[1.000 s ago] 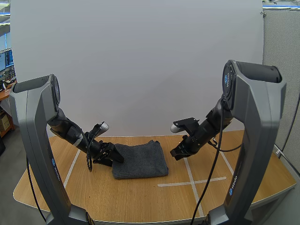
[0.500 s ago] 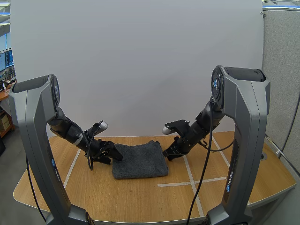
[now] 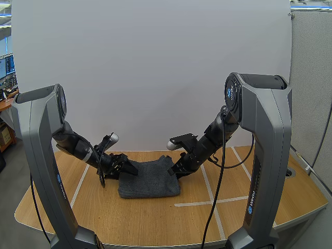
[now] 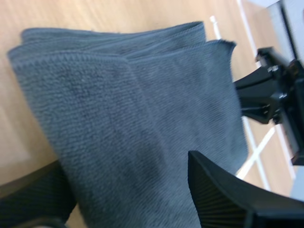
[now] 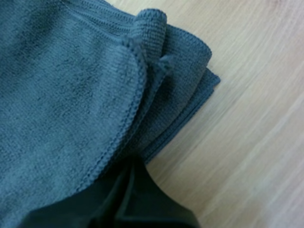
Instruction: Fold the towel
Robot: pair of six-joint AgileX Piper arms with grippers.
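Swinging in from the side, the right arm has come across the table (image 3: 155, 220) in the last second, and now the right gripper (image 3: 174, 168) sits at the far right corner of the towel (image 3: 149, 180). The towel itself has slid a touch towards the left arm, away from the white tape lines (image 3: 207, 200). The left gripper (image 3: 126, 167) is still at the towel's left edge, its ribbed fingers (image 4: 216, 197) standing well apart with the cloth running between them, not yet closed on it. Over on the right wrist view, the fingers lie together as one dark wedge, nose against the hem; whether a layer is nipped there, I can't tell. So both ends are now attended, and I'd say the towel is being pushed into the open left gripper. It's grey terry, soft and nubbly, already doubled into a thick, roughly square pad. The stitched edges stack in several layers at the corner, one tip curling up.
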